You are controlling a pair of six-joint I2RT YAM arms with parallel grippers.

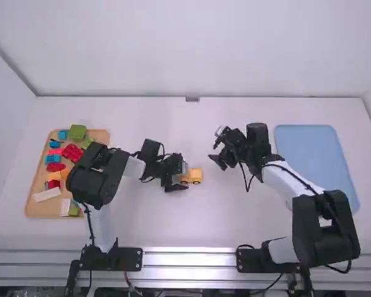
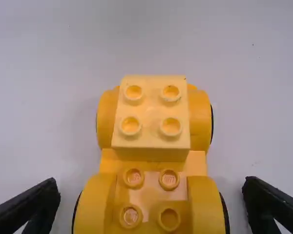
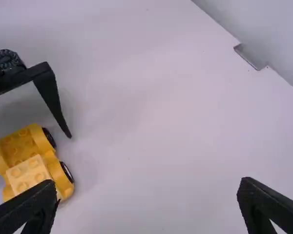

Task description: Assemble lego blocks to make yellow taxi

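My left gripper [image 1: 180,173] is low over the middle of the table, at the left end of the yellow car [image 1: 192,176]. In the left wrist view the wheeled yellow base [image 2: 151,204] lies between the spread fingers of my left gripper [image 2: 151,204], with a gap on each side. A paler yellow block [image 2: 151,112] sits on the base's far end; the near studs are bare. My right gripper [image 1: 217,148] stands open to the right of the car, holding nothing. In the right wrist view the car [image 3: 27,168] is beside one finger of my right gripper [image 3: 149,207].
At the far left a wooden tray [image 1: 34,207] holds several colored blocks, partly behind the left arm. A blue tray [image 1: 309,151] lies at the right, beside and partly behind the right arm. A wall rises behind the table's back edge.
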